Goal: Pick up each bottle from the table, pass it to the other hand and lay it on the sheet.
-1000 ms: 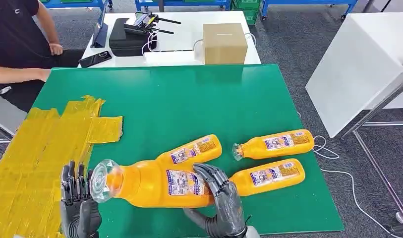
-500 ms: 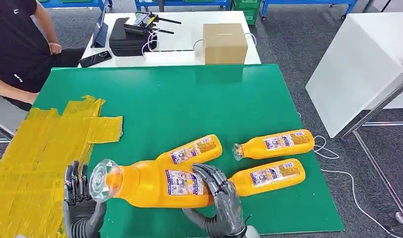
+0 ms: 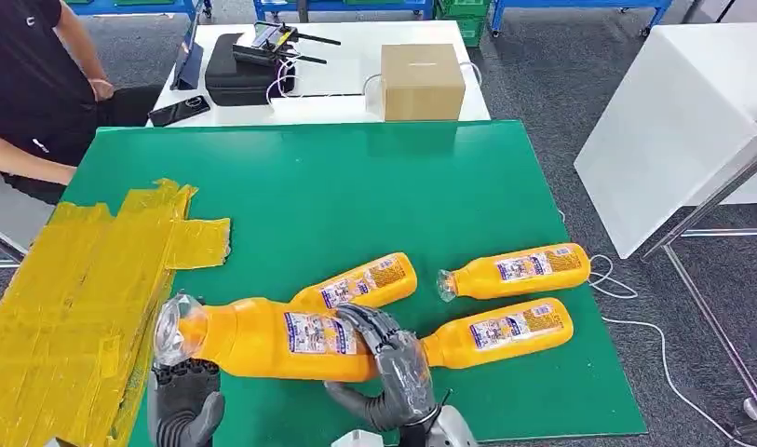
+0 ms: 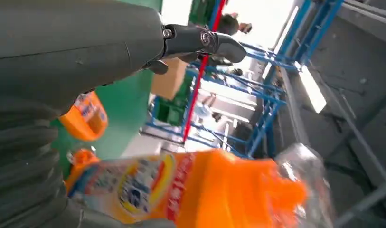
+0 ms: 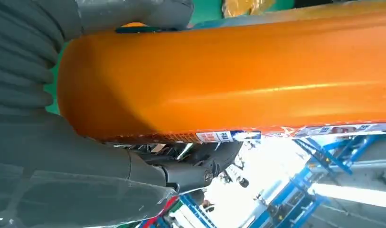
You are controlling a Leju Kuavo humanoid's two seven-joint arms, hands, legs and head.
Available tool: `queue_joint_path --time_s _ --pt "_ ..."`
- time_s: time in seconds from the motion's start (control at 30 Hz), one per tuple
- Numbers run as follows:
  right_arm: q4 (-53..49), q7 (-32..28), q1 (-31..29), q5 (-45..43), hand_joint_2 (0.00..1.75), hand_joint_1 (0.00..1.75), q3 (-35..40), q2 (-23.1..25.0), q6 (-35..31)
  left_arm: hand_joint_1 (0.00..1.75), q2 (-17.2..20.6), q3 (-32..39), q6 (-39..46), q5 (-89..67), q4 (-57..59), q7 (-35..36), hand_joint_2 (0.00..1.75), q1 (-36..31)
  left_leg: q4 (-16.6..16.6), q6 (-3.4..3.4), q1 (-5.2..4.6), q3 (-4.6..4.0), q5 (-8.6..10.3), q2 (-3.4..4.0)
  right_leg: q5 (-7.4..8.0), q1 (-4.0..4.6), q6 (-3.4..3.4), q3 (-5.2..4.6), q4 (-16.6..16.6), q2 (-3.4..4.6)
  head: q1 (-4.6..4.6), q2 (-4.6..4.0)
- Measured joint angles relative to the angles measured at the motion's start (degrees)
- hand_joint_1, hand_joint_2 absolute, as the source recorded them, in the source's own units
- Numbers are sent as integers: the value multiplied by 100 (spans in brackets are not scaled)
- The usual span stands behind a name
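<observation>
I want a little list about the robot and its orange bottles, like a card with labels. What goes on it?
Held bottle: big orange plastic bottle with clear cap, lying sideways above the green table mat
Right hand: grips the bottle's body
Left hand: just under the cap end; grip cannot be told
Bottles on the mat: three smaller orange bottles, all lying down
Sheet: yellow taped sheet at the mat's left side, no bottle on it
Behind the mat: brown cardboard box on a white table
</observation>
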Motion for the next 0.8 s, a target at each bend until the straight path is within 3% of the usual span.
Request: queue_joint_path --time_s 0.4,0.6,0.8 --pt "291 2 -150 280 175 175 59 59 385 0 0 2 -136 99 -74 0 175 7 0 0 -1 -1 0 0 0 -2 0 0 0 0 0 0" --pt "825 -15 -513 584 175 175 416 118 912 0 0 26 -20 -87 -72 2 175 -10 0 0 0 0 0 1 0 0 0 0 0 0 2 0" --pt "1199 -44 -828 590 175 175 665 228 1010 0 0 120 -80 -242 -48 2 175 -4 0 -1 0 1 1 1 0 1 0 0 0 0 0 0"
